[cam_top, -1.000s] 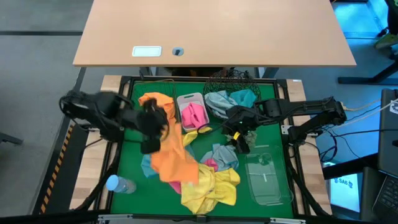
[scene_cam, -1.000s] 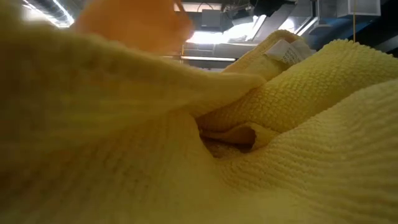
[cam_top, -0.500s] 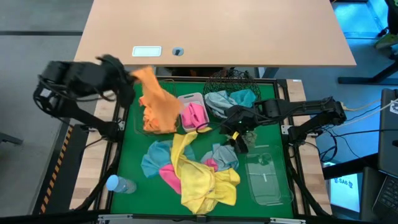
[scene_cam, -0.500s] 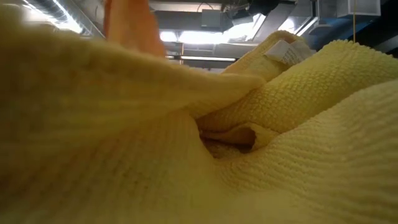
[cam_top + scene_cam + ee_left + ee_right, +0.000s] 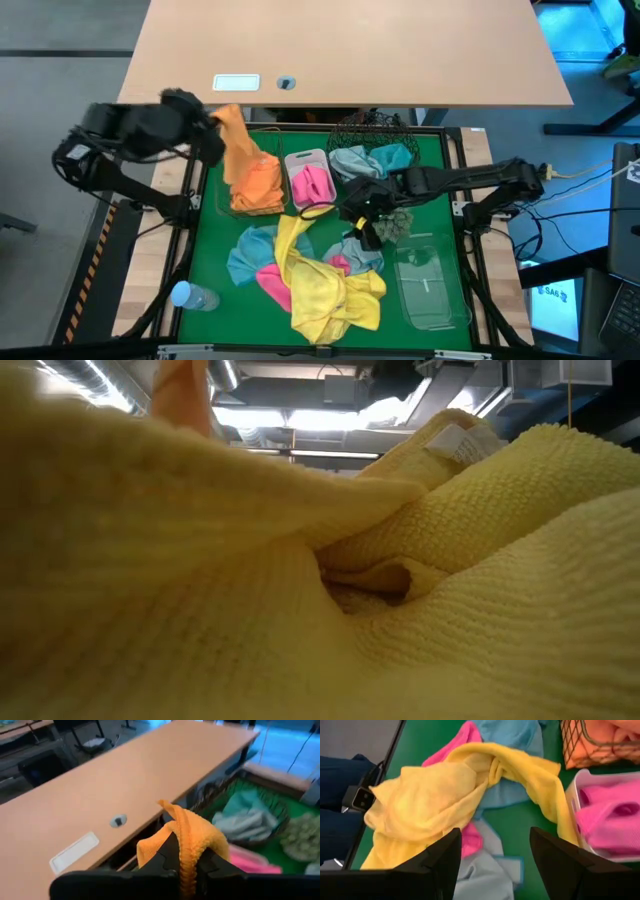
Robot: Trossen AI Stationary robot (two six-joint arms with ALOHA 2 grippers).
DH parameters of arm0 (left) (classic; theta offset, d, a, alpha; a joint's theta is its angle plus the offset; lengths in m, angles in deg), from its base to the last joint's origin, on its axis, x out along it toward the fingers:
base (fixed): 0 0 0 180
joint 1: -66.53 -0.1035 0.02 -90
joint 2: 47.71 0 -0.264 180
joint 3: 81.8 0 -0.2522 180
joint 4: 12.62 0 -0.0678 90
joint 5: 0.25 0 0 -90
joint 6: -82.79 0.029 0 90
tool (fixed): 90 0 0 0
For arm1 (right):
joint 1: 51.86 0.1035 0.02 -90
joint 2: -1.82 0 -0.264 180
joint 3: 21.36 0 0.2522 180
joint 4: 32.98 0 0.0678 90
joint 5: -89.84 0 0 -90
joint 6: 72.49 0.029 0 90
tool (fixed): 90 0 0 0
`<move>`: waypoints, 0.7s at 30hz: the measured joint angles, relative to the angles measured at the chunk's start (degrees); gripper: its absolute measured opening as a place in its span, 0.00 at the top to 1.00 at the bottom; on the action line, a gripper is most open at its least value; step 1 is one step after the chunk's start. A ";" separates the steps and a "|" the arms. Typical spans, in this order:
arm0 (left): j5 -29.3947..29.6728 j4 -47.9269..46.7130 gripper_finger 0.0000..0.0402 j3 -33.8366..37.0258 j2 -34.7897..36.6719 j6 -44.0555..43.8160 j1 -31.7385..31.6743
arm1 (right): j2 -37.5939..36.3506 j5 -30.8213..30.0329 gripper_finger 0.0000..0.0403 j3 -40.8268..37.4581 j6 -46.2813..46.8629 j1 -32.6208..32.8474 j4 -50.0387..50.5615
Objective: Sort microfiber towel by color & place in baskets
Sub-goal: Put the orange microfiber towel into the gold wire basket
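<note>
While left claw grips orange towel, over wire-grid basket, right claw spread

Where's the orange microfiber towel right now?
High view, left rear: the orange microfiber towel hangs from the shut left gripper into the dark square wire-grid basket, beside the small white rectangular plastic tub.

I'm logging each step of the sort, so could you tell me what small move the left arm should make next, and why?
Probably open the left gripper. It is shut on the orange towel, whose lower part already lies in the dark wire-grid basket with other orange cloth, so releasing should drop it in. The right gripper hovers open over the grey-blue towel.
</note>
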 joint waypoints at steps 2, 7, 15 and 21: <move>-0.06 -0.05 1.00 3.89 -0.01 -0.70 0.00 | 0.79 0.01 0.42 -0.01 -0.01 0.00 -1.63; -2.50 -0.17 1.00 13.97 0.00 -4.46 0.00 | 3.03 0.01 0.42 -0.03 -0.02 0.00 -5.14; -7.66 0.13 1.00 30.47 0.00 -10.30 0.00 | 7.80 0.01 0.42 -0.07 -0.39 0.02 -13.14; -12.02 1.08 0.99 40.98 0.02 -12.24 0.00 | 11.89 -0.01 0.42 -0.09 -2.84 0.02 -19.14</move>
